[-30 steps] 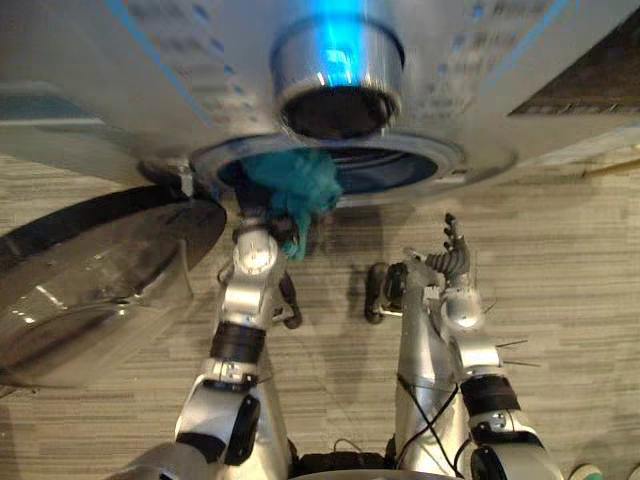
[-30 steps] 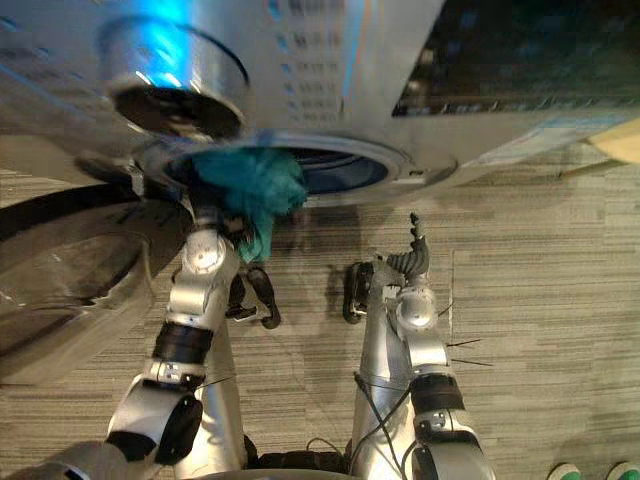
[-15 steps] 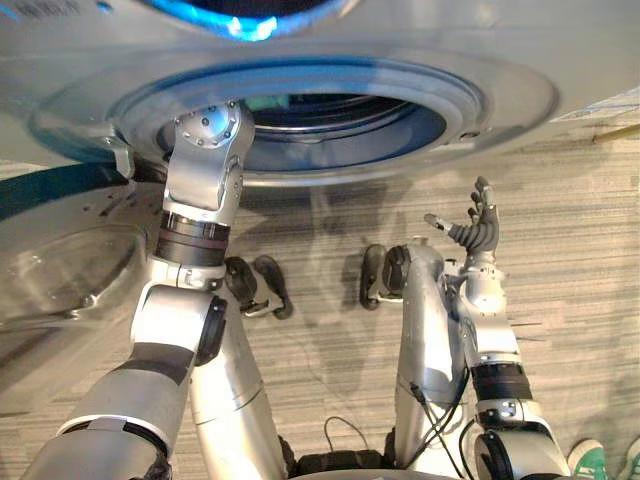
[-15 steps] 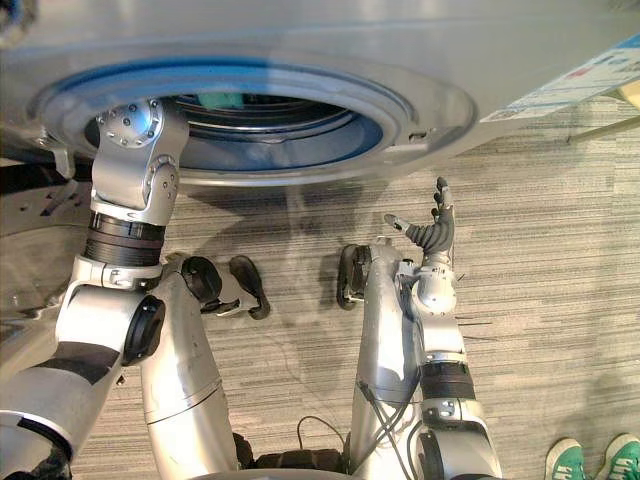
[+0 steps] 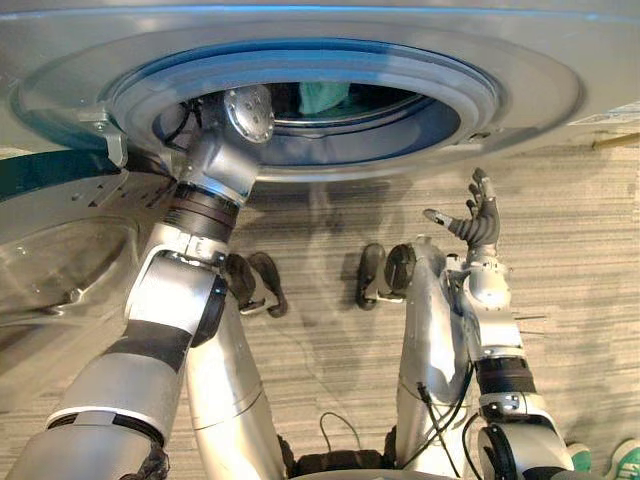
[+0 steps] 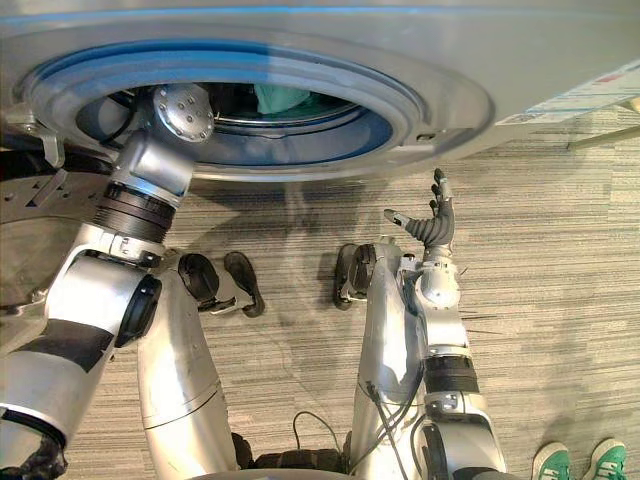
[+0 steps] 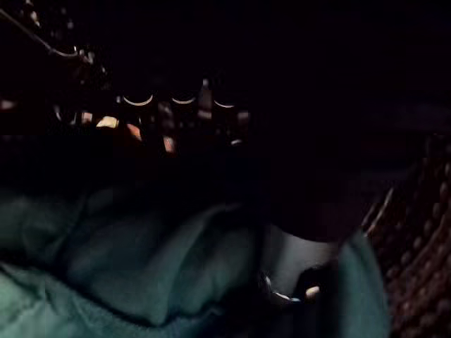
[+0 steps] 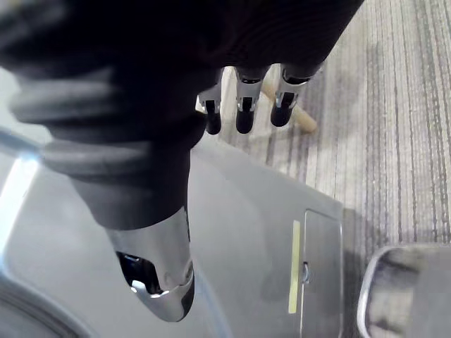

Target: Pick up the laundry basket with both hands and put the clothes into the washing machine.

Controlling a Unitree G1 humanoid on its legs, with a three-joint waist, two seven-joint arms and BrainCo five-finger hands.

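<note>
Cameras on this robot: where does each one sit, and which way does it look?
Left eye: on the head, looking down at the washer opening and floor; left arm in the opening, right robot hand open.
Right eye: beside it, same scene, slightly shifted.
Left wrist: inside the dark washer, facing teal cloth.
Right wrist: along the right robot hand toward washer front and floor.
Shared: cloth shows in both eyes and left wrist.

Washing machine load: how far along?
Done: door open, teal garment inside the drum. In hand: left arm reaches into the drum. Right hand open, idle over the floor. Left: probably pull the arm out.
</note>
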